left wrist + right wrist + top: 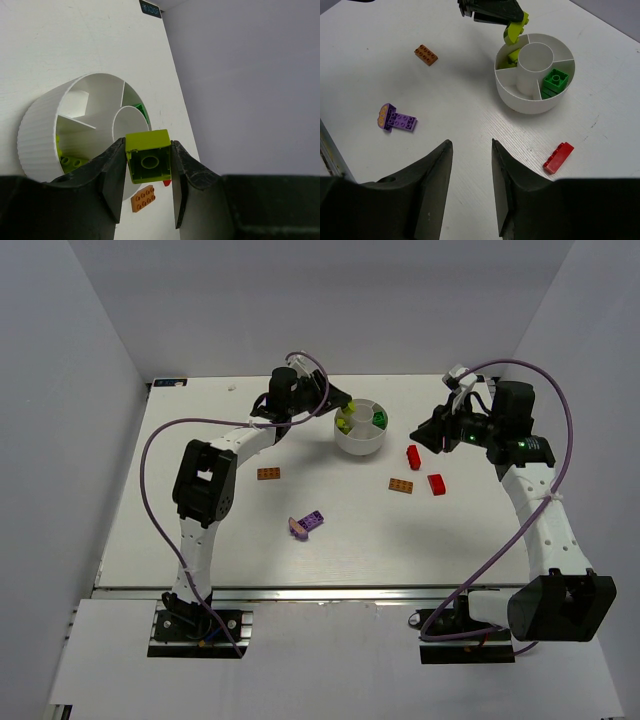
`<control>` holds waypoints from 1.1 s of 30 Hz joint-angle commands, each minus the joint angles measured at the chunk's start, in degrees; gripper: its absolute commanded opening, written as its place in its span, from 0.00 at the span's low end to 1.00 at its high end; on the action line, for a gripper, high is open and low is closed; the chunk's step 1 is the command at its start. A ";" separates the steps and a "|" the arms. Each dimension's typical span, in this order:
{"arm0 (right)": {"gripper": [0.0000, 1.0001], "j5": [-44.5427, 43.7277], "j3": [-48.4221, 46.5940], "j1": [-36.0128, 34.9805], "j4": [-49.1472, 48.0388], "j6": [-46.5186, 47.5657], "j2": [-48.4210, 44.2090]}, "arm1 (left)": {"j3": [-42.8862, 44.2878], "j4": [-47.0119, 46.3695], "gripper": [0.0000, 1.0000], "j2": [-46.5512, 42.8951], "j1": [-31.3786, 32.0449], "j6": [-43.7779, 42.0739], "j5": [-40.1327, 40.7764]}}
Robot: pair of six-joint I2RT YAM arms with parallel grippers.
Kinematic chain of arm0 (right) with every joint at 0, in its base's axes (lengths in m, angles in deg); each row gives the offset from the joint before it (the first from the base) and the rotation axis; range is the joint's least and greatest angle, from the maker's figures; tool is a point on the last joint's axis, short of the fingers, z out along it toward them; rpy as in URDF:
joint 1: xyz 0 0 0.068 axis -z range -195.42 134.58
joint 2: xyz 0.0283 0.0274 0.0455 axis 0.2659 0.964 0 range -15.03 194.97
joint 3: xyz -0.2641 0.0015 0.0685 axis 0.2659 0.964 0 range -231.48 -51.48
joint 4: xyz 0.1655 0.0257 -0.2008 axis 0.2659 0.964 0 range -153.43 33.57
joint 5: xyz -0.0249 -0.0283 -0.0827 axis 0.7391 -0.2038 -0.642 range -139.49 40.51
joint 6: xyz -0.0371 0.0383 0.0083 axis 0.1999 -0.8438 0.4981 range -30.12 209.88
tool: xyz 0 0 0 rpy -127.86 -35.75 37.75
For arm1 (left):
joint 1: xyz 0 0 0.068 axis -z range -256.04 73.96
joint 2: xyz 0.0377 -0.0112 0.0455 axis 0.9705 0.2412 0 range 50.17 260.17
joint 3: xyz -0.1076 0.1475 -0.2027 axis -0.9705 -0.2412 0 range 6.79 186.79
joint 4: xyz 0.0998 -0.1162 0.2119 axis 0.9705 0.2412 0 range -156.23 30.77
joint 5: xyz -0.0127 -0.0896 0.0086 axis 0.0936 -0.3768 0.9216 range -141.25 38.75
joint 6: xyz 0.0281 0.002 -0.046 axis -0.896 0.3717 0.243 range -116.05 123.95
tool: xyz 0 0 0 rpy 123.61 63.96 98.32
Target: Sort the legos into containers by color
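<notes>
My left gripper (148, 150) is shut on a yellow-green lego (148, 156), held just over the back-left rim of the round white dish (37, 135). More yellow-green legos (509, 59) lie in one wedge of the dish (520, 102), and dark green legos (555, 81) lie in another. My right gripper (471, 142) hangs open over bare table, with nothing between its fingers. It is to the right of the dish (358, 448). Loose on the table are two red legos (413, 456) (437, 484), two orange ones (268, 474) (401, 485) and a purple piece (307, 524).
White walls close in the table on the left, back and right. The left arm (205, 485) stretches across the left half of the table. A red lego (558, 157) lies just right of my right gripper's fingers.
</notes>
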 commanded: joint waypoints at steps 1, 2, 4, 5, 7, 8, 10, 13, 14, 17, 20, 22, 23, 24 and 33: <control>0.43 0.86 -0.25 0.48 -1.51 -0.39 -0.27 | 0.42 0.75 0.17 -0.11 -0.15 -1.54 -0.33; 0.43 0.86 -0.25 0.57 -1.42 -0.31 -0.36 | 0.50 0.83 0.18 0.06 -0.23 -1.54 -0.32; 0.43 0.86 -0.17 0.66 -1.42 -0.30 -0.45 | 0.50 1.01 0.19 0.33 -0.41 -1.62 -0.32; 0.43 0.95 -0.16 0.75 -1.42 -0.22 -0.53 | 0.59 1.01 0.19 0.59 -0.50 -1.62 -0.32; 0.44 0.95 -0.16 0.92 -1.34 -0.30 -0.62 | 0.77 1.36 0.21 0.85 -0.58 -1.62 -0.32; 0.44 0.86 -0.25 0.92 -1.25 -0.30 -0.62 | 0.94 1.62 0.21 1.03 -0.59 -1.62 -0.32; 0.44 0.86 -0.16 1.01 -1.25 -0.30 -0.62 | 1.21 2.24 0.23 1.29 -0.59 -1.80 -0.32; 0.44 1.03 -0.16 1.19 -1.33 -0.39 -0.62 | 2.00 3.73 0.24 1.91 -0.59 -2.06 0.03; 0.44 0.95 -0.16 1.27 -1.33 -0.39 -0.62 | 2.17 4.08 0.25 2.08 -0.59 -2.15 0.03; 0.44 1.04 -0.25 1.45 -1.33 -0.39 -0.62 | 2.70 5.49 0.27 2.52 -0.59 -2.41 0.29; 0.44 1.12 -0.25 1.54 -1.25 -0.39 -0.62 | 3.14 6.19 0.28 2.79 -0.67 -2.50 0.64; 0.44 1.12 -0.25 1.54 -1.07 -0.39 -0.71 | 3.67 6.55 0.35 2.96 -0.67 -2.50 0.82; 0.44 1.21 -0.17 1.54 -1.16 -0.39 -0.71 | 3.84 6.81 0.36 2.96 -0.67 -2.59 0.90; 0.44 1.30 -0.16 1.62 -1.16 -0.39 -0.71 | 3.93 6.90 0.42 2.96 -0.67 -2.68 0.99; 0.44 1.56 0.19 1.63 -1.16 -0.57 -0.97 | 4.81 7.78 0.55 2.53 -0.67 -3.03 1.61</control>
